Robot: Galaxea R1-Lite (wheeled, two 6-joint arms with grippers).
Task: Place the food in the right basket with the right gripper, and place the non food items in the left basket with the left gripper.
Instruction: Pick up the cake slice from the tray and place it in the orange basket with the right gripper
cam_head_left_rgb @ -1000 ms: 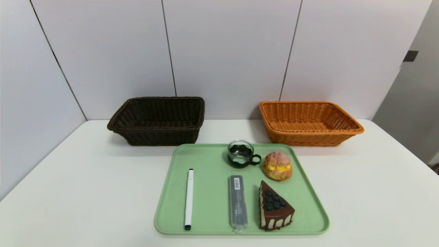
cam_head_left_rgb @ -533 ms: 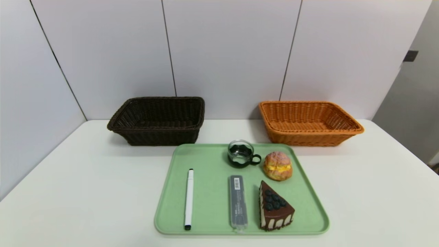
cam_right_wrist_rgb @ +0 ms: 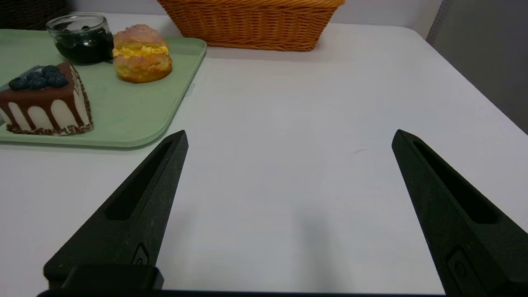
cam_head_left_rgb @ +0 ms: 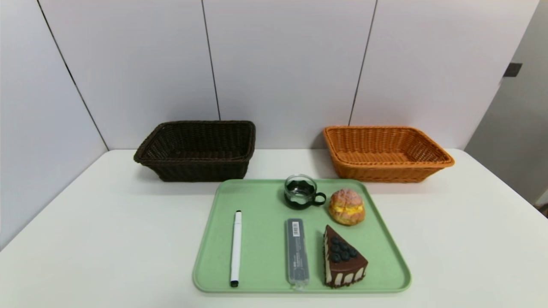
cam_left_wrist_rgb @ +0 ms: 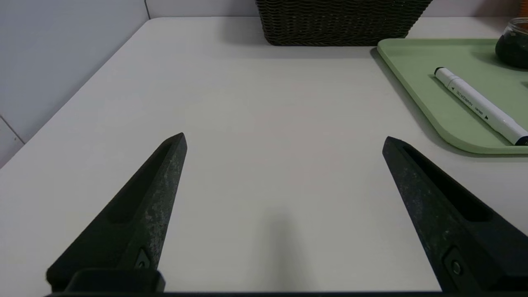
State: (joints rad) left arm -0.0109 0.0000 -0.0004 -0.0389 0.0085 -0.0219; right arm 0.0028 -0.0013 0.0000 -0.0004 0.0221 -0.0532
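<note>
On a green tray (cam_head_left_rgb: 261, 201) lie a white marker pen (cam_head_left_rgb: 235, 247), a grey barcoded case (cam_head_left_rgb: 296, 251), a glass cup (cam_head_left_rgb: 301, 191) with a black handle, a cream puff (cam_head_left_rgb: 346, 207) and a chocolate cake wedge (cam_head_left_rgb: 342, 257). The dark brown basket (cam_head_left_rgb: 198, 149) stands behind the tray to the left and the orange basket (cam_head_left_rgb: 385, 152) behind it to the right; both hold nothing. My left gripper (cam_left_wrist_rgb: 284, 139) hangs open over bare table left of the tray. My right gripper (cam_right_wrist_rgb: 289, 136) hangs open over bare table right of the tray. Neither gripper shows in the head view.
The white table (cam_head_left_rgb: 107, 231) is walled at the back and left by grey panels (cam_head_left_rgb: 282, 64). Its right edge (cam_right_wrist_rgb: 474, 82) runs close to my right gripper.
</note>
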